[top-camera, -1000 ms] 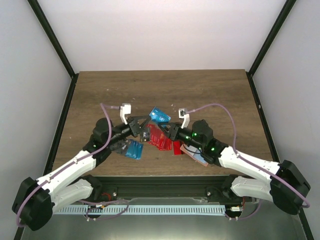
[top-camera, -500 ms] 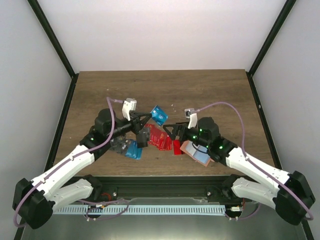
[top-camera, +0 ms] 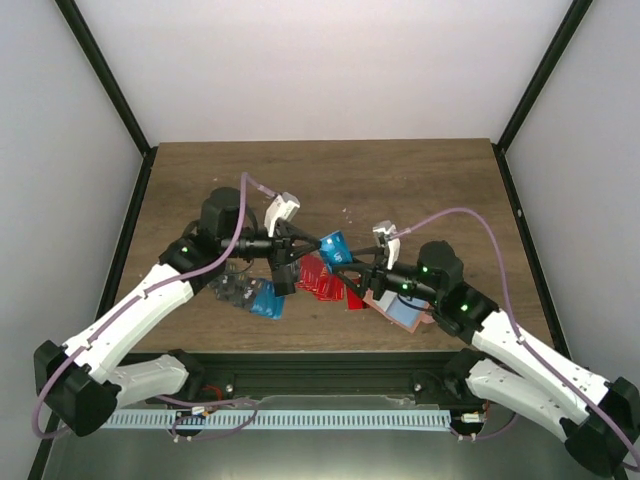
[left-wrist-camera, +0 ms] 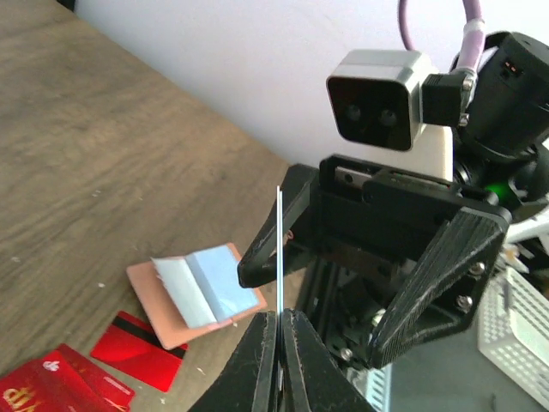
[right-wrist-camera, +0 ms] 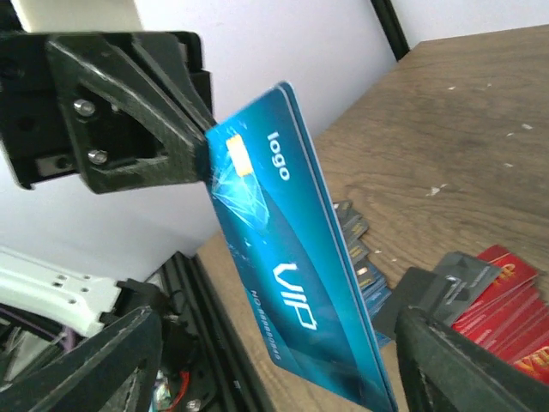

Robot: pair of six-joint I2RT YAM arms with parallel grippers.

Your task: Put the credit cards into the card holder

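Left end effector point(top-camera: 318, 243) clamped shut on one blue credit card point(right-wrist-camera: 292, 257), held in the air between the arms, edge-on in the left wrist view. Right end effector point(top-camera: 345, 266) faces it, jaws wide, one either side of the card, not touching. Card holder point(top-camera: 398, 308) lies open on the surface point(top-camera: 420, 190) beneath the right arm. Red cards point(top-camera: 322, 278) fanned just left of it; more blue cards point(top-camera: 267, 300) and dark cards point(top-camera: 232, 290) lie under the left arm.
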